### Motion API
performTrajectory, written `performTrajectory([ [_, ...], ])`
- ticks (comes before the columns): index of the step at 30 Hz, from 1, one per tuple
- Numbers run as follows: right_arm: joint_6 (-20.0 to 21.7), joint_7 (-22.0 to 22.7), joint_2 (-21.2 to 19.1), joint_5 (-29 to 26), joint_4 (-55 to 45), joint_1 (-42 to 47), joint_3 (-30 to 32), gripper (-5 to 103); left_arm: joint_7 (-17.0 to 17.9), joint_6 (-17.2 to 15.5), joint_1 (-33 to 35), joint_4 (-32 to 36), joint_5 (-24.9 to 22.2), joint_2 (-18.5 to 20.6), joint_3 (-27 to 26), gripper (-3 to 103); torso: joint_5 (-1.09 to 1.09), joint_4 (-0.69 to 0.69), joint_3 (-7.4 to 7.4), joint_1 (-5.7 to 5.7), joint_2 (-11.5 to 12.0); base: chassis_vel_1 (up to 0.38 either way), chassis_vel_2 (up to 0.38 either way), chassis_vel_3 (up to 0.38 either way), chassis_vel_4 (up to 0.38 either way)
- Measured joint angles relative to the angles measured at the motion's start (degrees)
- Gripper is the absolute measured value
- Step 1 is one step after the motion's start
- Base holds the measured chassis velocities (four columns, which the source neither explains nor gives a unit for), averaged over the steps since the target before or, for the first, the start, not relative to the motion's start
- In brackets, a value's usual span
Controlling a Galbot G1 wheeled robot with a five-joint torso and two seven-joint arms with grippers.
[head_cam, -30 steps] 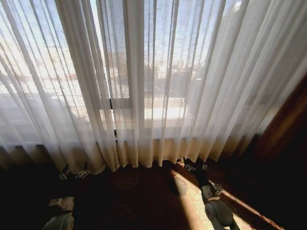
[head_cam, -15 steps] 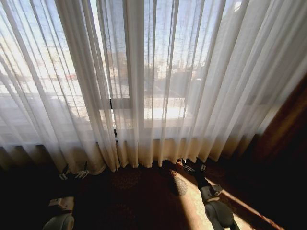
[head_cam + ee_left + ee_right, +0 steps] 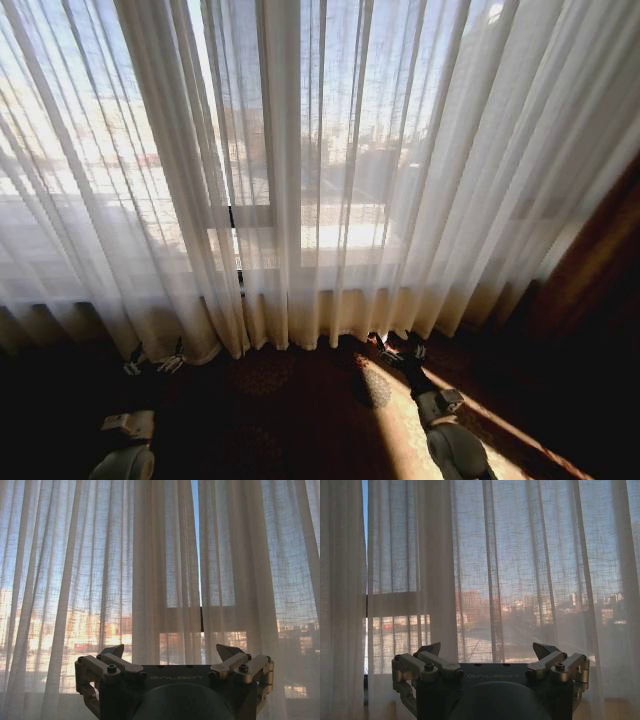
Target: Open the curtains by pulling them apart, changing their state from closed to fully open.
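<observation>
- My right pincer (image 3: 402, 350) sits low near the floor, just in front of the hem of the curtains (image 3: 330, 160); in my right wrist view its two fingers (image 3: 431, 650) stand spread wide with nothing between them.
- My left pincer (image 3: 154, 362) is also down by the hem, on my left side, fingers (image 3: 114, 652) equally spread and empty, pointed at the fabric.
- The curtains hang closed across the window, sheer white pleated panels reaching the floor, cream at the bottom edge.
- A thin slit (image 3: 199, 555) shows between two panels where they meet, with clear sky and a dark window frame piece behind it.
- Through the cloth I make out buildings and bright daylight.
- A dark brown drape (image 3: 600, 270) hangs at my far right.
- The carpet (image 3: 300, 400) below is dark reddish, crossed by a sunlit strip beside my right arm.
</observation>
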State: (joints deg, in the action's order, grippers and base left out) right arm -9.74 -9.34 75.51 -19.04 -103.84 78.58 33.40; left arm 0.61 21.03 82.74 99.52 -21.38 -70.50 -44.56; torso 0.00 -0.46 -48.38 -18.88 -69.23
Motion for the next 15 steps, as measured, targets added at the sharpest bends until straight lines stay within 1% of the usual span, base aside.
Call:
performTrajectory([
  [4, 0.0, 0.0, -0.1, 0.0, 0.4, -0.4, -0.3, 100, 0.0, 0.0, 0.0, 0.0, 0.0, 0.0, 0.0, 100, 0.00, 0.01, 0.00, 0.00, 0.0, -0.014, 0.021, 0.022, -0.027],
  [8, 0.0, -0.3, -0.4, -0.1, 1.1, -0.7, -0.4, 100, 0.0, 0.0, 0.0, 0.0, 0.0, 0.0, 0.0, 100, 0.00, 0.01, 0.01, 0.02, 0.0, -0.076, 0.126, 0.079, -0.105],
  [12, -0.3, -0.9, -0.7, -0.3, 1.7, -0.7, -0.3, 100, 0.0, 0.0, 0.0, 0.0, 0.0, 0.0, 0.0, 100, -0.01, 0.00, 0.01, 0.02, 0.0, -0.162, 0.183, 0.139, -0.147],
  [15, -0.4, -1.2, -0.8, -0.4, 1.9, -0.8, -0.2, 100, 0.0, 0.0, 0.0, 0.0, 0.0, 0.0, 0.0, 100, 0.00, -0.01, 0.00, 0.02, 0.0, -0.240, 0.255, 0.212, -0.251],
])
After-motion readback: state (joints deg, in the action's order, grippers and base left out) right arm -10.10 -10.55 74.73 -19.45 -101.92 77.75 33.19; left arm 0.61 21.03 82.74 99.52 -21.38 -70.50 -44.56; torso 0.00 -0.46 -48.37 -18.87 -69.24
